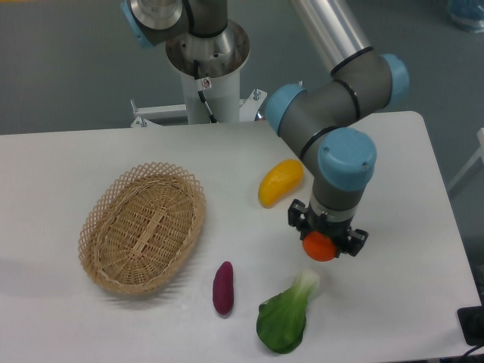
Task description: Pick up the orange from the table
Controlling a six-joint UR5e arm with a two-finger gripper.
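1. The tool [324, 243] points straight down over the right half of the desk [60, 162], with the orange [321, 246] showing between its dark fingers. The fingers appear to sit well above the fruit, so I judge the tool open over the orange; whether the fruit rests on the desk or is just off it cannot be told from this view.

2. The orange lies just above the white stalk of the green leafy vegetable [286, 318] and below the yellow mango-like fruit [279, 182]. A purple sweet potato [223, 287] lies further left, and a wicker basket [144, 225] sits well apart on the left side.

3. Risks from here, as I judge them:
   - The fruit is round and smooth; if the fingers hold it off its widest line, it could squirt out as the arm rises.
   - A dropped orange would likely roll, perhaps into the leafy vegetable or towards the desk's right edge.
   - Too weak a squeeze may let it slip; too hard may bruise it.
   - A sideways move while low could nudge the vegetable's stalk.
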